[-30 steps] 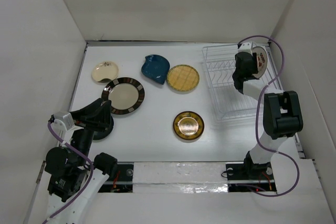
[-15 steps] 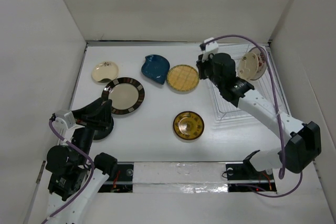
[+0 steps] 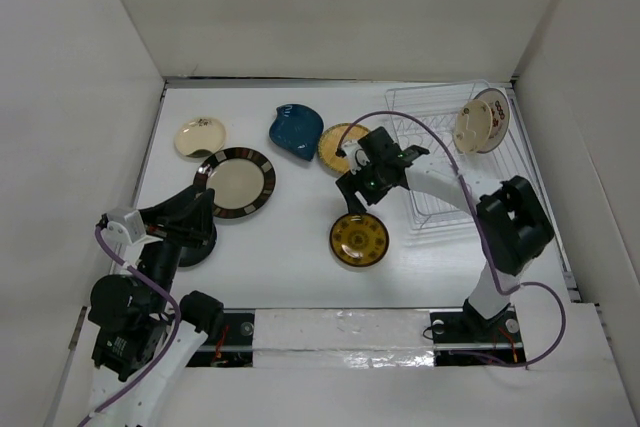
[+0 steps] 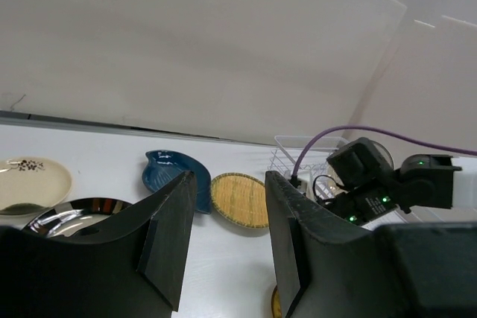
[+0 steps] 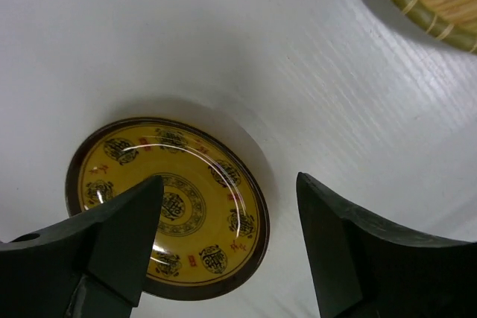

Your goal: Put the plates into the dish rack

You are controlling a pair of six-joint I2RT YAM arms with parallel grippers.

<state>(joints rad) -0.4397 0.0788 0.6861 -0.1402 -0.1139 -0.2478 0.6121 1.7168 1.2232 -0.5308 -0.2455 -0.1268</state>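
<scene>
The white plate with red characters (image 3: pixel 482 120) stands on edge in the white wire dish rack (image 3: pixel 440 197) at the back right. My right gripper (image 3: pixel 365 187) is open and empty, hovering over the far edge of the gold dark-rimmed plate (image 3: pixel 359 238); in the right wrist view the gripper (image 5: pixel 227 184) straddles that plate's (image 5: pixel 168 206) right rim. The yellow woven plate (image 3: pixel 347 150), blue leaf plate (image 3: pixel 296 128), cream floral plate (image 3: pixel 200 136) and brown-rimmed cream plate (image 3: pixel 235 182) lie flat on the table. My left gripper (image 3: pixel 195 217) is open and empty at the near left.
The white side walls stand close on the left and right. In the left wrist view the open gripper (image 4: pixel 229 184) frames the woven plate (image 4: pixel 238 199), with the blue plate (image 4: pixel 168 173) to its left and the right arm (image 4: pixel 373 184) before the rack (image 4: pixel 298 154).
My right gripper left the white plate standing in the rack and swung left and toward me, over the gold plate. The left arm has not moved.
</scene>
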